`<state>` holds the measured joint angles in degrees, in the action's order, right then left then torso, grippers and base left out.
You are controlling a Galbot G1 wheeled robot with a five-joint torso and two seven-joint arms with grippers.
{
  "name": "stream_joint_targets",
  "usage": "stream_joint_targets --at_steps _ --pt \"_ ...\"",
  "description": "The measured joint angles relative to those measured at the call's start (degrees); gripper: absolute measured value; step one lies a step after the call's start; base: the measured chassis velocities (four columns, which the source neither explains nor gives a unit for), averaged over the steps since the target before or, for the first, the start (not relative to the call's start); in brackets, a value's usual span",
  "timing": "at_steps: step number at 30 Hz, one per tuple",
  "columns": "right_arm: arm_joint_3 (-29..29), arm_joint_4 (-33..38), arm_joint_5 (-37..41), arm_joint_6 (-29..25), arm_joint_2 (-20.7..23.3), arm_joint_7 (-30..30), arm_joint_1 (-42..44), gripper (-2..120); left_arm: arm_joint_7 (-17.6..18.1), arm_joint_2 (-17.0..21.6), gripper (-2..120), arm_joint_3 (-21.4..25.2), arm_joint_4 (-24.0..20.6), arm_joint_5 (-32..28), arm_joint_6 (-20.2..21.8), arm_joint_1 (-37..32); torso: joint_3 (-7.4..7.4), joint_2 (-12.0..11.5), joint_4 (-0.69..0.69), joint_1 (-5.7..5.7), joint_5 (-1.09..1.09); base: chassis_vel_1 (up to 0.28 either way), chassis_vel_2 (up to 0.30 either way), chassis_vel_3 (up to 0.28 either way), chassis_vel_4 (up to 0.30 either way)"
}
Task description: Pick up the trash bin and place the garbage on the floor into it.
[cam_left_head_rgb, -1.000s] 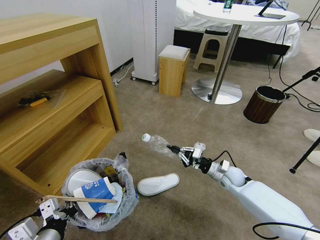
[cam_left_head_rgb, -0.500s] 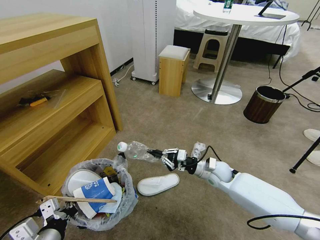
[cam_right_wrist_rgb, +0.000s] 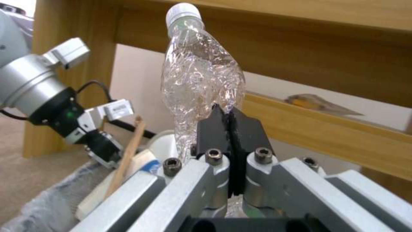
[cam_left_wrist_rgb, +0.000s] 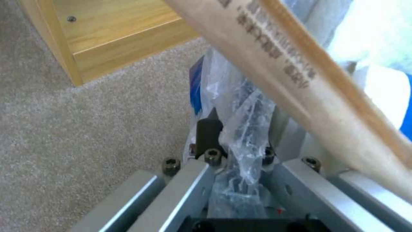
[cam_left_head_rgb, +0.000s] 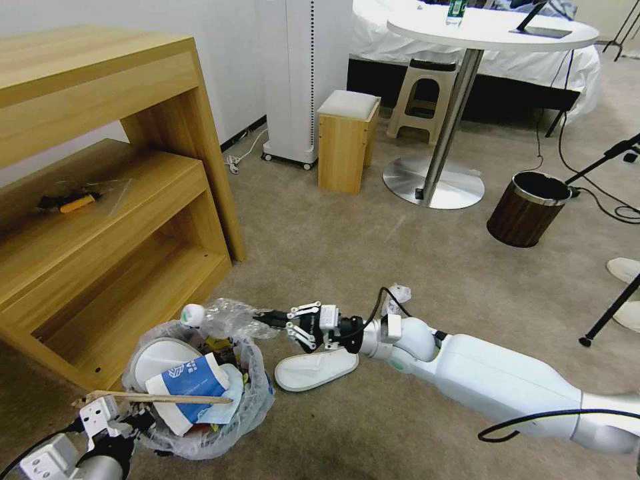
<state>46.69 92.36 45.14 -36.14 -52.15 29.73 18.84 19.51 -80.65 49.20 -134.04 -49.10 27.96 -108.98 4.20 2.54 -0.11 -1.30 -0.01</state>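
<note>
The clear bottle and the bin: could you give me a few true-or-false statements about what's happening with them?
1. The right gripper has its fingers shut on the clear bottle. True.
2. The bottle has no cap. False: a white cap is on it.
3. The left gripper holds the trash bin by its bagged rim. True.
4. The white slipper lies inside the bin. False: it lies on the floor beside it.

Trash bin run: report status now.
Right gripper shut on clear bottle, over trash bin rim. Left gripper shut on bin's bag edge. White slipper on floor beside bin. Wooden stick lies across bin's top.
</note>
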Motion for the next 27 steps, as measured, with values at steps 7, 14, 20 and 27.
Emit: stream_joint_targets --at_steps 7,14,20,27 --pt "4.3 0.8 1.1 0.7 -2.5 -1.5 -3.2 0 0.0 0.2 0 -0.1 0.4 -0.1 0.0 0.3 0.0 0.0 0.0 0.0 0.0 0.0 0.0 0.0 0.0" --pt "7.2 0.0 1.5 0.9 -5.2 -2.5 -5.0 0 0.0 0.6 0 -0.1 0.7 -0.4 0.0 0.5 0.0 0.0 0.0 0.0 0.0 0.0 0.0 0.0 0.0" --pt "9.8 -2.0 1.9 1.0 -10.5 -3.9 -6.2 0 0.2 1.0 0 0.1 1.0 -1.1 0.1 1.1 0.0 0.0 0.0 0.0 0.0 0.0 0.0 0.0 0.0" --pt "11.9 -4.0 2.0 1.0 -15.7 -4.8 -6.5 0 0.5 1.8 0 0.3 1.4 -1.9 0.1 1.6 0.0 0.0 0.0 0.0 0.0 0.0 0.0 0.0 0.0"
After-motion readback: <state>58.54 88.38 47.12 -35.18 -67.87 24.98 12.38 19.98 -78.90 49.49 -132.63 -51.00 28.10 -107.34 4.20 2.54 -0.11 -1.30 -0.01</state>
